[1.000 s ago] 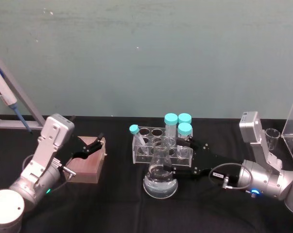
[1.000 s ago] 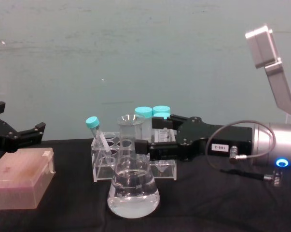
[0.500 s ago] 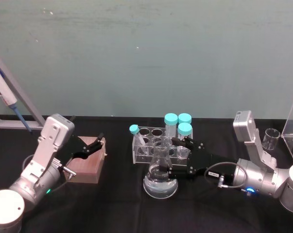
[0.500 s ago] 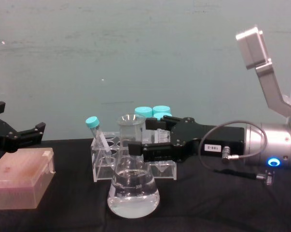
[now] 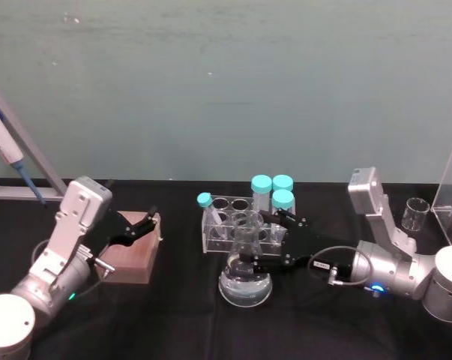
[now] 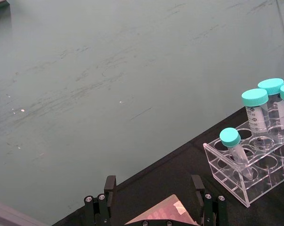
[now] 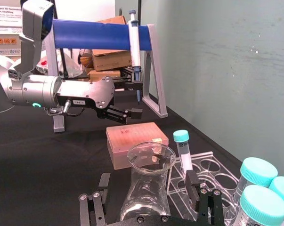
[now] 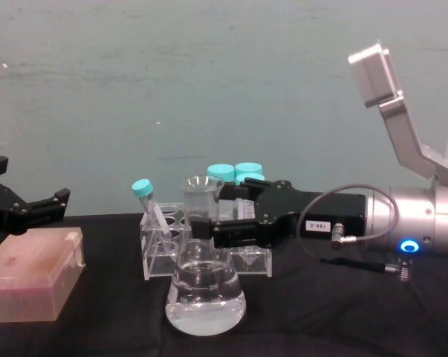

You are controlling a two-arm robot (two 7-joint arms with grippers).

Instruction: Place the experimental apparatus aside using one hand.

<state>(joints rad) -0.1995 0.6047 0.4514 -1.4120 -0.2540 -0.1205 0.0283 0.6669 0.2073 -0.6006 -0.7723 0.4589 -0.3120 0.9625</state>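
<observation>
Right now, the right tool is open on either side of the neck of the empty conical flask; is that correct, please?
Not quite: the conical flask is not empty; the chest view shows clear liquid in its base. Otherwise yes: the right tool is open on either side of its neck. The left tool hovers over the pink box.

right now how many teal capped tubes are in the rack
4. One slim tube leans at the rack's left end; three wider tubes stand at its right end. The right gripper may hide more.
</observation>
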